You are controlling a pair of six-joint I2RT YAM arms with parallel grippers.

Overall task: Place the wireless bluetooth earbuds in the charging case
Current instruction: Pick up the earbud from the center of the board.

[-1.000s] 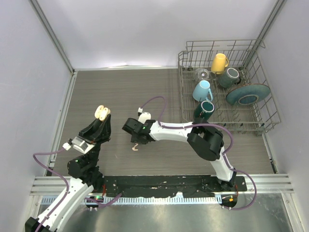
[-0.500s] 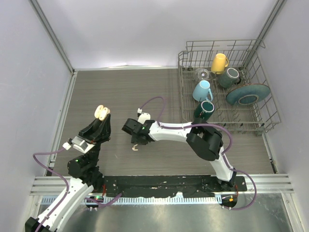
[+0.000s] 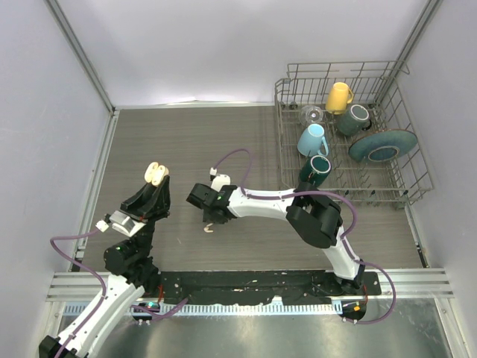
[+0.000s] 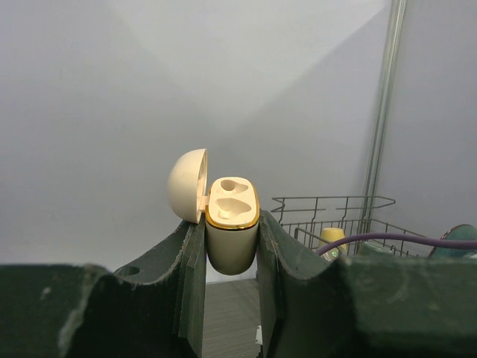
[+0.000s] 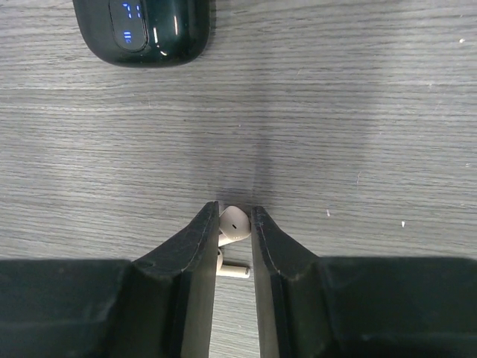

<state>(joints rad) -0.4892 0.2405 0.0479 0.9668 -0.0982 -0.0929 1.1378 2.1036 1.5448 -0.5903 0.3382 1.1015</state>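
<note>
My left gripper [image 4: 232, 233] is raised off the table and shut on the cream charging case [image 4: 232, 240]. The case's lid [image 4: 187, 184] is swung open to the left, showing two empty wells. From above, the charging case [image 3: 156, 173] sits at the tip of the left gripper [image 3: 154, 185]. My right gripper [image 5: 234, 212] is down at the wood tabletop, closing on a cream-white earbud [image 5: 238, 221]. A second cream-white earbud [image 5: 236, 272] lies on the table just behind it. In the top view the right gripper [image 3: 211, 218] is mid-table with an earbud [image 3: 209, 229] at its tip.
A black case with blue lit digits [image 5: 141, 28] lies on the table ahead of the right gripper. A wire dish rack [image 3: 408, 160] with mugs and a plate stands at the back right. Grey walls close the left, back and right sides.
The right gripper's jaws are closing on the cream-white earbud, and that wrist has shifted slightly left. The left arm and the charging case have not moved.
</note>
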